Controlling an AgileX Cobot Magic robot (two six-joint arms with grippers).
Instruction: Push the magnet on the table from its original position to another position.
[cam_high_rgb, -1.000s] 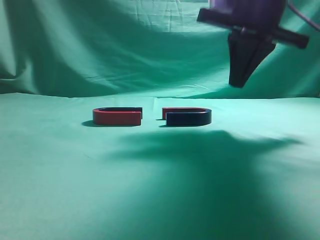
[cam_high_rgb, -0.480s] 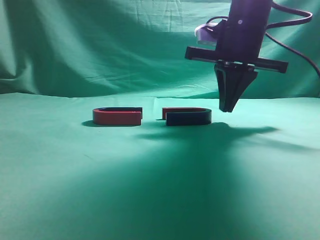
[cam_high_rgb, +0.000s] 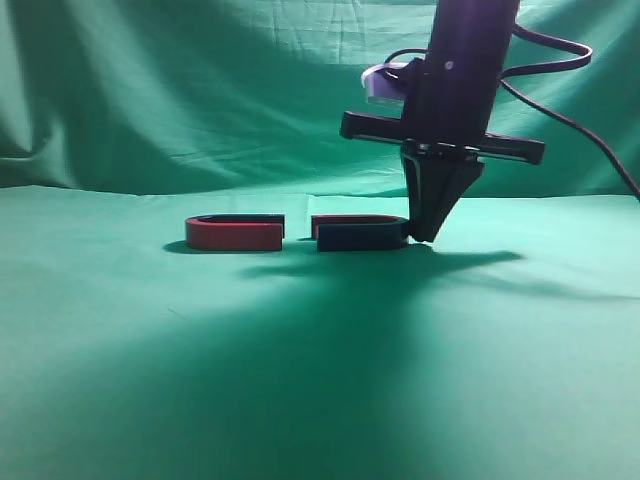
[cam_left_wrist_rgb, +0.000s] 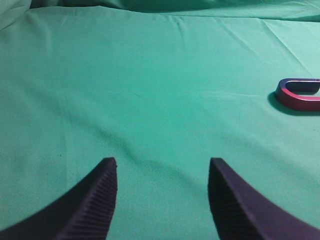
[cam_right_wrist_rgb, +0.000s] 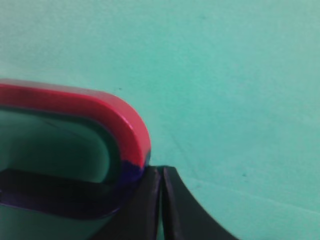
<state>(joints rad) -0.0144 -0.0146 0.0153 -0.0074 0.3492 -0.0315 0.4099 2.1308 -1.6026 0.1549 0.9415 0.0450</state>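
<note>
One closed right hand (cam_high_rgb: 424, 238) touches the curved end of the magnet (cam_high_rgb: 362, 236), pressing from its right.

exterior: table-height, facing backdrop (cam_high_rgb: 150, 80) | right wrist: close, probably downward | left wrist: slanting forward

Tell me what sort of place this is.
Probably a staged robot test setup: wrinkled green cloth covers the table and backdrop, with only two flat U-shaped horseshoe magnets and a cabled black robot arm.
</note>
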